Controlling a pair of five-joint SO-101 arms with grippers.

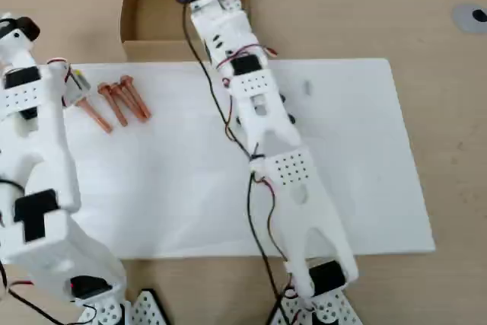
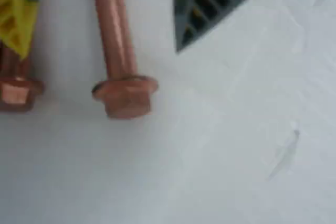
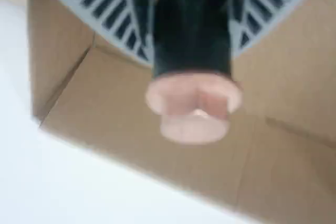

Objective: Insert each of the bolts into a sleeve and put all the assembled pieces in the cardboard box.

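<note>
Over the cardboard box (image 1: 156,13) at twelve o'clock: a black sleeve (image 3: 191,24) with a bolt (image 3: 194,106) in it

At the twelve o'clock side of the table (image 1: 441,97), the right gripper (image 3: 191,51) hangs above the cardboard box; its fingers (image 3: 100,3) are squeezed tight on the black sleeve; the copper head of the bolt pokes out of the sleeve's end; the brown box walls show behind it. Over at ten o'clock, on the white sheet (image 1: 342,173), a few loose bolts (image 1: 122,100) lie side by side. At the nine o'clock end of that bunch sits the left gripper (image 2: 102,45), low over the sheet; its fingers are spread wide and hold nothing; one copper bolt lies flat between the yellow finger (image 2: 16,9) and the grey finger (image 2: 210,3), touching neither; another bolt's head peeks out from under the yellow finger.
</note>
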